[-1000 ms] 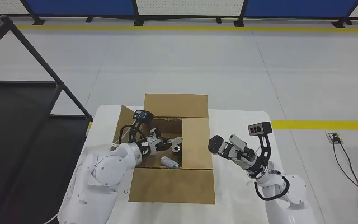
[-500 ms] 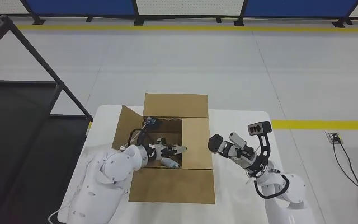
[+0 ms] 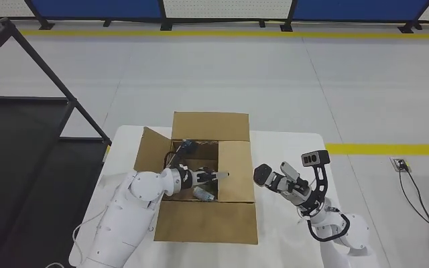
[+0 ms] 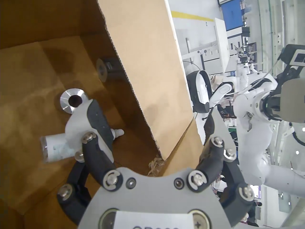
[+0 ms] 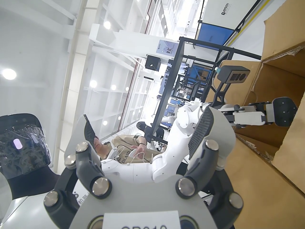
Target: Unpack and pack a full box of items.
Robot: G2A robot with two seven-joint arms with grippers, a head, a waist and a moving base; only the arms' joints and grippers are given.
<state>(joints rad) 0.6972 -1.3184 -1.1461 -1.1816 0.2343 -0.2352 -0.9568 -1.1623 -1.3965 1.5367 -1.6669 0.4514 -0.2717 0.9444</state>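
Observation:
An open cardboard box (image 3: 204,221) stands in the middle of the white table (image 3: 281,144). My left gripper (image 3: 216,176) hangs open inside it, near the right inner wall, holding nothing. On the box floor (image 4: 31,72) below lie a white tube (image 4: 56,147), a shiny metal ring (image 4: 71,99) and a dark cylindrical part (image 4: 104,69). The tube (image 3: 204,194) also shows from above. My right gripper (image 3: 263,175) is open and empty, raised above the table just right of the box. My left gripper (image 5: 274,114) shows over the box rim (image 5: 281,55), beyond my right gripper (image 5: 147,129).
The box flaps (image 3: 236,171) are folded outward on the near and far sides, while the right one leans in over the opening. A black metal frame (image 3: 60,100) stands to the left of the table. Bare tabletop lies to the right of the box (image 3: 281,221).
My left gripper has swung toward the box's right wall and now covers the metal ring from above. The right arm has drifted slightly rightward.

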